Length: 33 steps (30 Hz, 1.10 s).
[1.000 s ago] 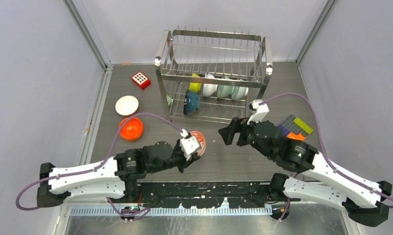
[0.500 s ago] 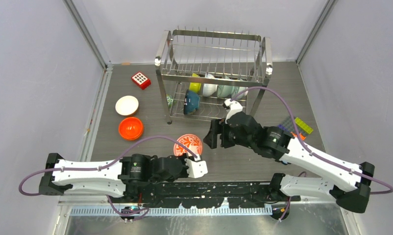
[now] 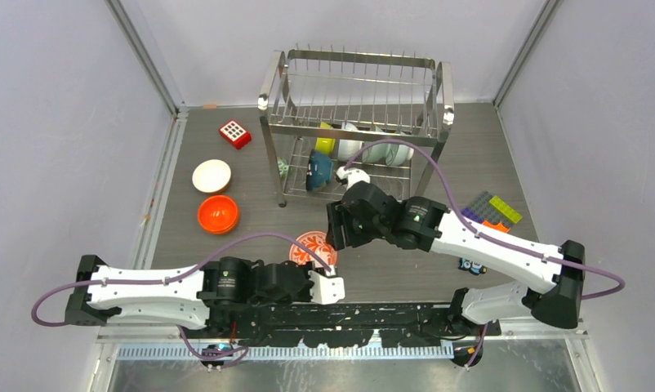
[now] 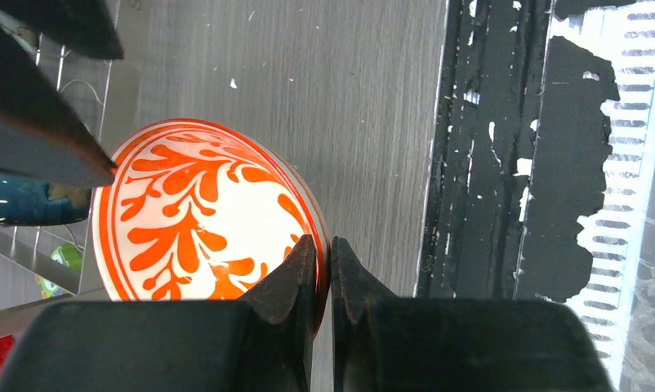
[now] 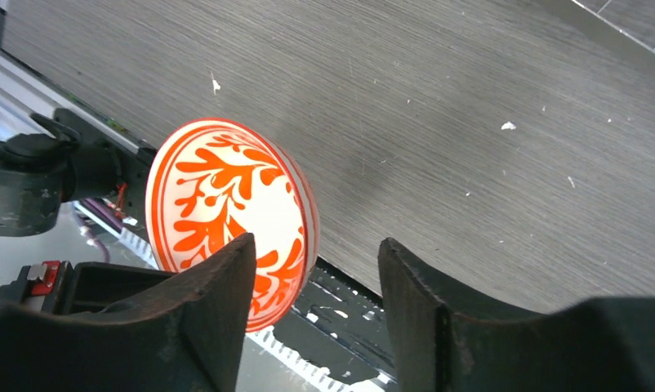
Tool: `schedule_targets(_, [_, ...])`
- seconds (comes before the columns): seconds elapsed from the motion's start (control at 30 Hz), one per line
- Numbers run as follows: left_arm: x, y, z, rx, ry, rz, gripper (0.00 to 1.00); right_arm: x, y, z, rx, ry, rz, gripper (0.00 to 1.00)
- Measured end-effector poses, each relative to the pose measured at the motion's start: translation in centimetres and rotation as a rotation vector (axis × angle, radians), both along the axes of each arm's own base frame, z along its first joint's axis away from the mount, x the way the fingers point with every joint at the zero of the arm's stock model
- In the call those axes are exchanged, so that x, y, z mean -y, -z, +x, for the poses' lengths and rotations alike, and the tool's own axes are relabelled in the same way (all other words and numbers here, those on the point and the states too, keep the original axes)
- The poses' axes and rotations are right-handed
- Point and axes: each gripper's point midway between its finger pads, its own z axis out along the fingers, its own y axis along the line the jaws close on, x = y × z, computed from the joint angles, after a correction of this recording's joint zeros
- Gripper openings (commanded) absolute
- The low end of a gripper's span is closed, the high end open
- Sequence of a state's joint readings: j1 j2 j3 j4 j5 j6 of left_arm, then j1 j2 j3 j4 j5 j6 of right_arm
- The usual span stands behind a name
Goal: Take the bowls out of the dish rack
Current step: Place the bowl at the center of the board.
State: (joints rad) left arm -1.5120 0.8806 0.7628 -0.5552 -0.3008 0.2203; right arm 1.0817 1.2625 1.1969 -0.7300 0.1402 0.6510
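dish rack (image 3: 357,106) at 12 o'clock of desk (image 3: 226,155), remaining bowls (image 3: 350,149) kept in lower tier | right arm (image 3: 471,237) swung in from 3 o'clock | patterned bowl (image 3: 306,245) at 6 o'clock, rim clamped by left jaws, neared by right jaws, apart, narrowing | handover judged likely

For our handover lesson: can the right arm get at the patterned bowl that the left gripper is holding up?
Probably yes. The right gripper hangs with open jaws close by the free rim of the patterned bowl. The left gripper pinches another part of the rim, and nothing shows between them.
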Motion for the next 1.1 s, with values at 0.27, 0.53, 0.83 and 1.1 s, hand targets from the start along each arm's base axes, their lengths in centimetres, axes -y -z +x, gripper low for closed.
schedule_targets(0.27, [0.2, 0.4, -0.6, -0.026, 0.025, 0.010, 0.00, -0.5, 2.0, -0.2, 0.016, -0.042, -0.146, 0.47])
schedule_targets(0.53, [0.1, 0.6, -1.0, -0.045, 0.036, 0.018, 0.00, -0.5, 3.7, -0.4, 0.018, -0.073, -0.242, 0.38])
schedule_targets(0.83, [-0.3, 0.9, -1.1, -0.064, 0.024, 0.028, 0.00, -1.7, 5.0, -0.4, 0.007, -0.105, -0.292, 0.30])
schedule_targets(1.1, [-0.8, 1.0, -1.2, -0.079, 0.010, 0.012, 0.01, -2.7, 5.3, -0.8, 0.010, -0.130, -0.301, 0.01])
